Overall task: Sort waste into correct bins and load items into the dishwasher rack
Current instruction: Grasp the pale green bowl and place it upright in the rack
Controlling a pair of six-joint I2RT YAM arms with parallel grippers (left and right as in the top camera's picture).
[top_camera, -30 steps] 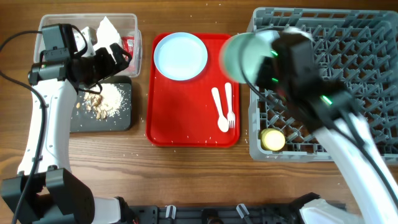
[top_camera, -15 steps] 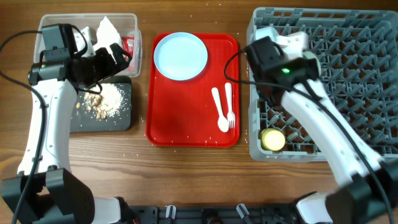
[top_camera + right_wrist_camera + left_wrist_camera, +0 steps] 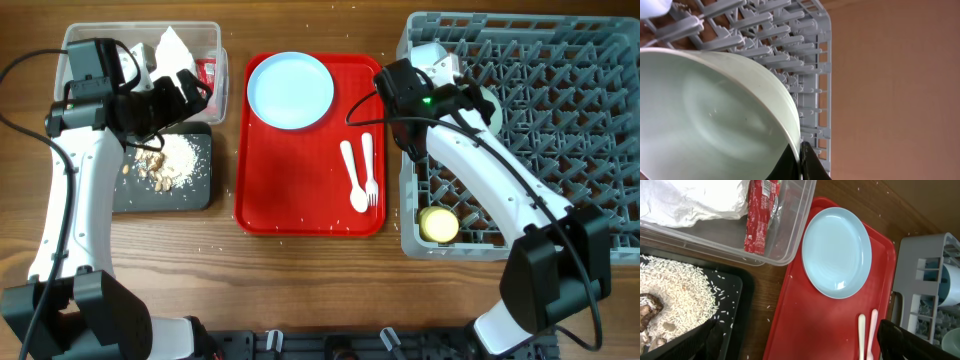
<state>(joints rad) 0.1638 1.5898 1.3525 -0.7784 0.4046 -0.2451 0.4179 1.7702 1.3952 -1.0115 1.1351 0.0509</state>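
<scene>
Nearest the robot, a small yellow cup (image 3: 438, 224) sits in the near-left corner of the dishwasher rack (image 3: 560, 130), which stands on the bench (image 3: 300, 270). To its left lies the flat red tray (image 3: 290, 190). A white spoon (image 3: 352, 178) and a white fork (image 3: 369, 168) lie on its right half, side by side and touching or nearly so.

Further left, the black tray (image 3: 190, 190) holds pale and brown food scraps (image 3: 165, 162). The left gripper (image 3: 185, 88) hangs over the line where that tray meets the clear tub (image 3: 75, 40). Its jaws are spread wide with nothing between them.

On the far half of the red tray rests the pale blue plate (image 3: 290, 90).

The right gripper (image 3: 799, 162) is clamped on the rim of the teal bowl (image 3: 705, 115), over the far-left part of the rack. The bowl is tilted on edge. It may be touching the pegs, but the arm hides that.

Farthest back, the clear tub holds the crumpled white napkin (image 3: 172, 48) and, at its right end, the red wrapper (image 3: 760, 215).
</scene>
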